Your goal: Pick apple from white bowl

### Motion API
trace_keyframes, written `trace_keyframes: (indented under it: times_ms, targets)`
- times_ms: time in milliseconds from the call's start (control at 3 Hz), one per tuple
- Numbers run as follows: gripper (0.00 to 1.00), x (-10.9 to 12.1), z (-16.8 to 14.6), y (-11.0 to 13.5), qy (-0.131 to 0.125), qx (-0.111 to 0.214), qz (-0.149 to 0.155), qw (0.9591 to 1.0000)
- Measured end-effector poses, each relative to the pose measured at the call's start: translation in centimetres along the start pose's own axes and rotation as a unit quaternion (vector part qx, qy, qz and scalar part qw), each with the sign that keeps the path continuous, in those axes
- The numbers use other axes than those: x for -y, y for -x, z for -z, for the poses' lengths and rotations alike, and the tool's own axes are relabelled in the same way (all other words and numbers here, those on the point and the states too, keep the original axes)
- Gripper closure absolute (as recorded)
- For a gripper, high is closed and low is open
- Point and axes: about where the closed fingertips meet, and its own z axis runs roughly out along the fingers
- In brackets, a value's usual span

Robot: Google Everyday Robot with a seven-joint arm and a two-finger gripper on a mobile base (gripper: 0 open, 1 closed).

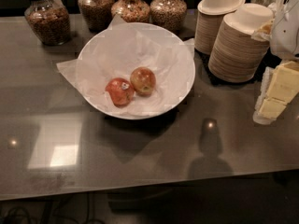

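Claw (286, 28) seemingly at right edge, well apart from apple (143, 80) in white bowl (188, 76).

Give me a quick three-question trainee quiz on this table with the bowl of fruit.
1. True or false: the apple sits alone in the white bowl.
2. How many jars stand behind the bowl?
3. Where is the gripper? A: over the bowl. B: at the right edge, by the stacked paper bowls.
Key: 1 false, a stickered red pomegranate lies beside it; 2 four; 3 B.
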Motion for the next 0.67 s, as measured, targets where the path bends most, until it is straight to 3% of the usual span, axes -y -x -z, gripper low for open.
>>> trace_keyframes:
  times_ms: [333, 667]
  targets:
    - [0.00, 1.7, -0.1, 3.1, -0.021, 0.039, 0.043, 0.9981]
    - [0.00, 2.5, -0.6, 7.1, -0.023, 0.084, 0.101, 0.9911]
